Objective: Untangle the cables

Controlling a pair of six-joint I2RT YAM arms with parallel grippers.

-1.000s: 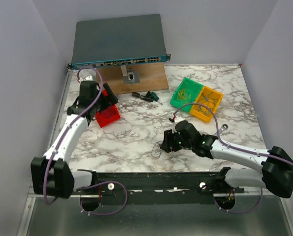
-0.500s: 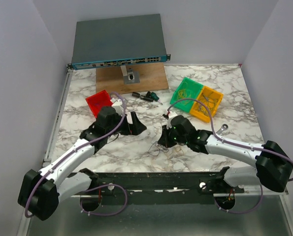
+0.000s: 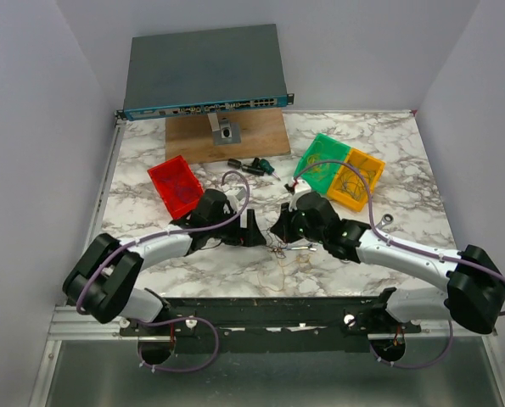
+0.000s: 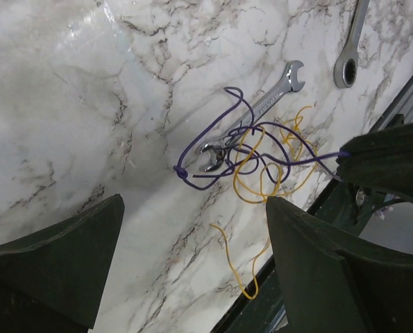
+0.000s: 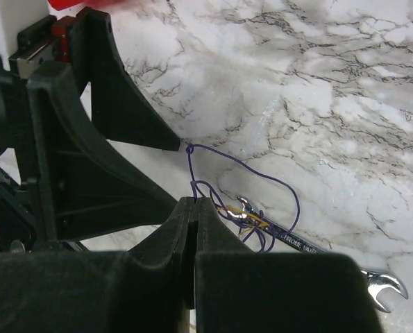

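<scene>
Bright, even light (table [image 4: 88, 41] glares).

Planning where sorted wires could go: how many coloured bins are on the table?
3. The red bin sits toward the back left; the green bin and yellow bin stand side by side toward the back right. None appears hidden.

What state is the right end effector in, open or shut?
Shut: the right end effector has its jaws pressed together, pinching a purple strand of the cables.
</scene>
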